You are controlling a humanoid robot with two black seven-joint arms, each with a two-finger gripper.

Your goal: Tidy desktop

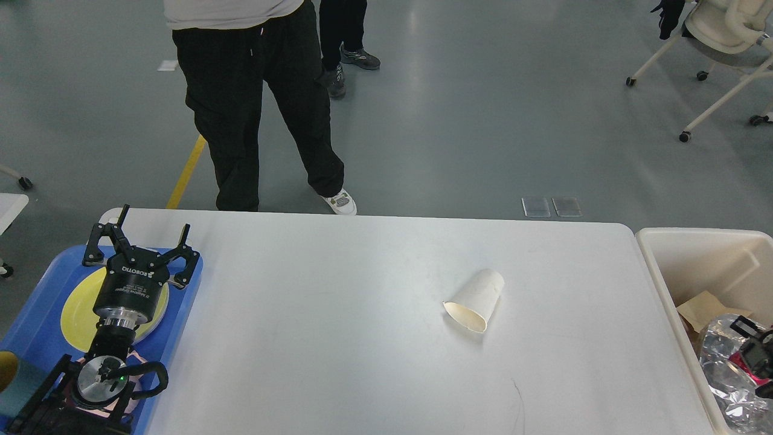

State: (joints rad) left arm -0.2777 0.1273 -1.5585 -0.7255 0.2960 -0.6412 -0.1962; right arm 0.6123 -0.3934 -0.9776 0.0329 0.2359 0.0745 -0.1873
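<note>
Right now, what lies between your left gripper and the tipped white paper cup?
Head view: only bare white desktop between the open left gripper, over the blue plastic tray, and the white paper cup.

A: Paper cup (476, 299) tipped on its side, mouth toward us. That's our landmark.

B: Far left of the cup, a blue tray (36, 329) carrying a yellow plate (75, 308).

A: Off to the cup's right, a beige bin (694, 260) with cardboard (703, 308) and crinkled foil (724, 368) inside.

B: Beyond the cup, a person in black trousers (253, 103) on the grey floor (483, 121); a rolling chair (718, 36) far back right.
</note>
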